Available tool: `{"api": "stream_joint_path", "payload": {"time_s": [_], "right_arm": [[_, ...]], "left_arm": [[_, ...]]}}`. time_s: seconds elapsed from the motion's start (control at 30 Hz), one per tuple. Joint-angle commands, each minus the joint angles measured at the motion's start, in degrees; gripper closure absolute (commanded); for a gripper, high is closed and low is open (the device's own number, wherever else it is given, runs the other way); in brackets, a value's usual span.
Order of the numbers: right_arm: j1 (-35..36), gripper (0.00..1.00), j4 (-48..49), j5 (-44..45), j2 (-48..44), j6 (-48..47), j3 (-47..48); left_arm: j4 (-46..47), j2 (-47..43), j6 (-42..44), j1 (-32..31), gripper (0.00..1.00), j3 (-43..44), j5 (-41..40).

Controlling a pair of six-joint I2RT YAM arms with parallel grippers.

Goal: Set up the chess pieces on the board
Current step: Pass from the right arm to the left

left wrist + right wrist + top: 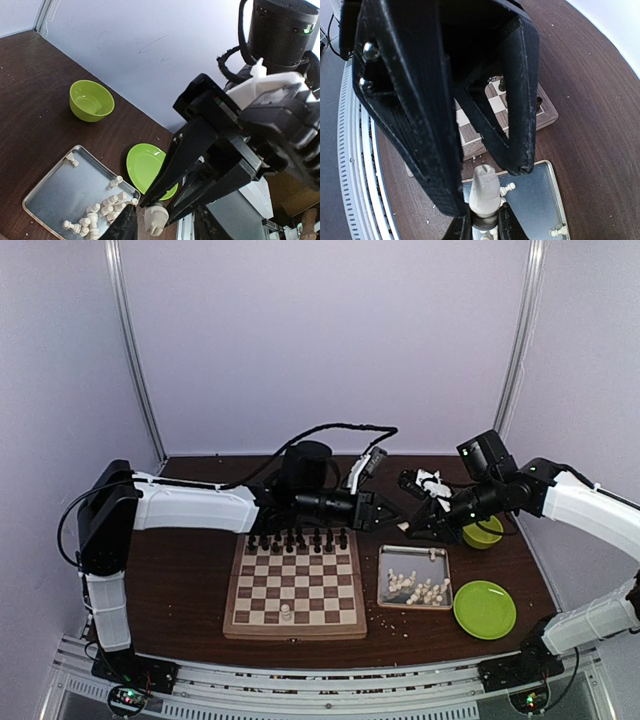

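Note:
One cream chess piece (156, 219) (485, 187) hangs in the air over the metal tray (440, 560), between both grippers. My right gripper is shut on its dark-ringed base. My left gripper stands part open around the piece's notched upper half. The board (295, 628) lies to the left, with dark pieces (295, 538) along its far rows and one cream piece (286, 612) near its front edge. Several cream chess pieces (420, 590) (102, 207) lie in the tray.
A green plate (484, 608) (142, 162) sits right of the tray and a green bowl (482, 533) (91, 101) stands behind it. Pale crumbs dot the table in front of the tray. Walls close off the back and sides.

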Motion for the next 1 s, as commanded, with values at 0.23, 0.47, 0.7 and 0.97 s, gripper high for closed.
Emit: {"api": "stream_joint_path", "payload": {"time_s": [0.23, 0.47, 0.7, 0.97], "right_arm": [[-1.1, 0.91, 1.0, -2.8, -1.4, 1.1, -0.4], [-1.3, 0.91, 1.0, -3.0, -1.1, 1.2, -0.4], [-2.4, 0.56, 0.5, -3.5, -2.5, 1.0, -0.4], [-6.9, 0.26, 2.3, -5.8, -5.5, 1.5, -2.5]], "left_arm": [[3.2, 2.1, 0.7, -0.2, 0.66, 1.9, 3.4], [4.0, 2.2, 0.8, -0.2, 0.81, 1.7, 4.2], [-1.3, 0.5, 4.4, 0.0, 0.95, 2.3, 3.5], [-35.6, -15.6, 24.3, 2.5, 0.98, -0.9, -12.4]]}}
